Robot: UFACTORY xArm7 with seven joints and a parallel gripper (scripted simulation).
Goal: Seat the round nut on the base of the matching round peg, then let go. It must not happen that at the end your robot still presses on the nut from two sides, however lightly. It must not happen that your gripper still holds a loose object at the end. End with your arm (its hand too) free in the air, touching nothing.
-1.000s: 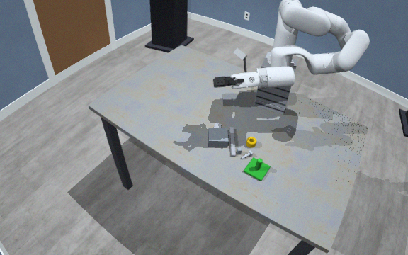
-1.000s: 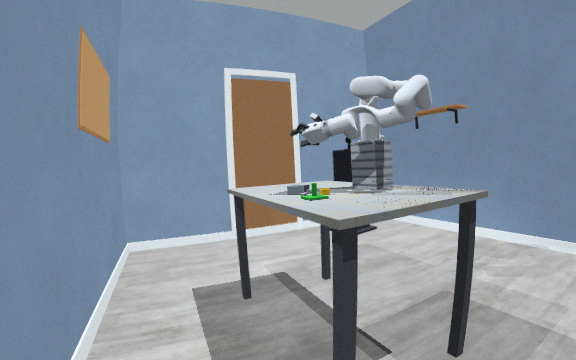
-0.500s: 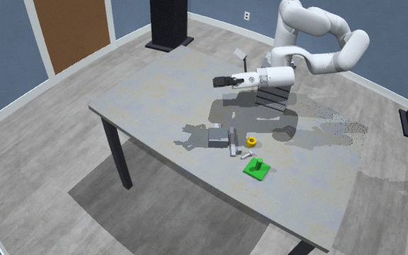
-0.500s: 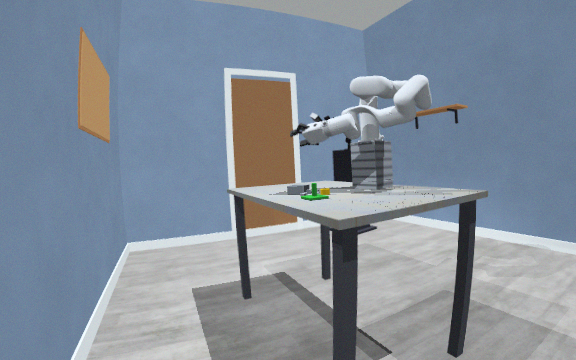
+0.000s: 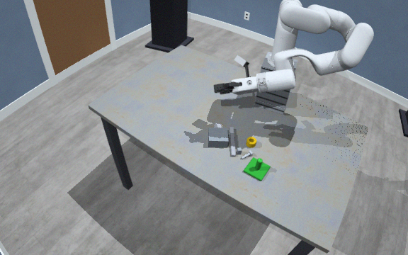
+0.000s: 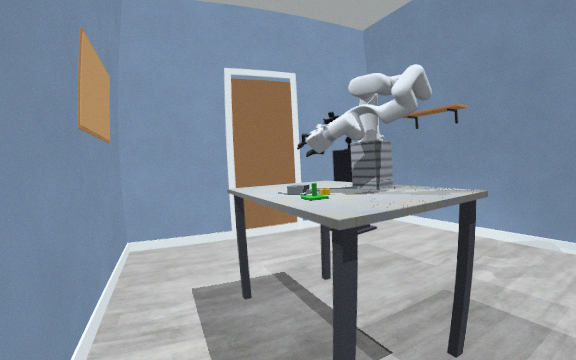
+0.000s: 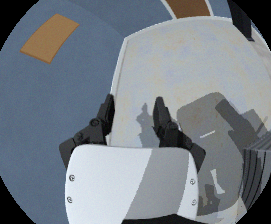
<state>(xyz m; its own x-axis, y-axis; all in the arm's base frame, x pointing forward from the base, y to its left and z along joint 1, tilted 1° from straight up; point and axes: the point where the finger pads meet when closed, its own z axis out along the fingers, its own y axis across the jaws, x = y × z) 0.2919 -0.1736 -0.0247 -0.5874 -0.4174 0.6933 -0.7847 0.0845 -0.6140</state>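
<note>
We see the xArm's pincer (image 5: 221,88) held high above the counter (image 5: 161,88), reaching out level from the arm's pedestal (image 5: 278,100) at the far edge. Its two dark fingers stand partly apart with only air between them; it grasps nothing. The yellow round nut (image 5: 251,142) lies flat on the counter well below the pincer, toward the near edge. Just beside it, nearer that edge, the green round peg (image 5: 259,163) stands upright on its square green base (image 5: 251,170), apart from the nut. A small silver bolt (image 5: 246,154) lies between nut and base. Beside these we note a grey block (image 5: 218,137) and a grey bar (image 5: 233,142).
</note>
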